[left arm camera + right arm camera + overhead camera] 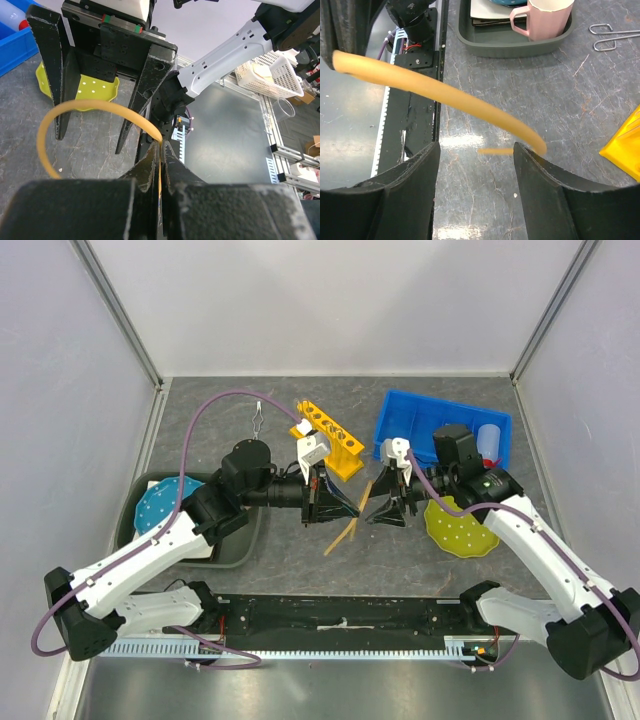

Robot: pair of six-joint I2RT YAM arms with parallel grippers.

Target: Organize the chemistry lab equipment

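Note:
My left gripper [162, 144] is shut on the tan rubber loop [75, 106], which arcs up and left out of its jaws. The loop [445, 97] runs across the gap of my right gripper [476, 146], whose jaws stand apart, and its end rests against the right fingertip [530, 157]. From above, the left gripper [345, 508] and the right gripper [380, 512] face each other mid-table with the loop [342, 534] between and below them. The yellow holed rack [330, 438] stands just behind. The metal tongs [258, 418] lie at the back left. The white squeeze bottle [488, 440] lies in the blue bin [420, 415].
A dark green tray [240, 545] at the left holds a blue dotted plate [165, 502] and the pink mug [545, 17]. A yellow-green dotted plate [460, 528] lies under the right arm. White walls enclose the table on three sides.

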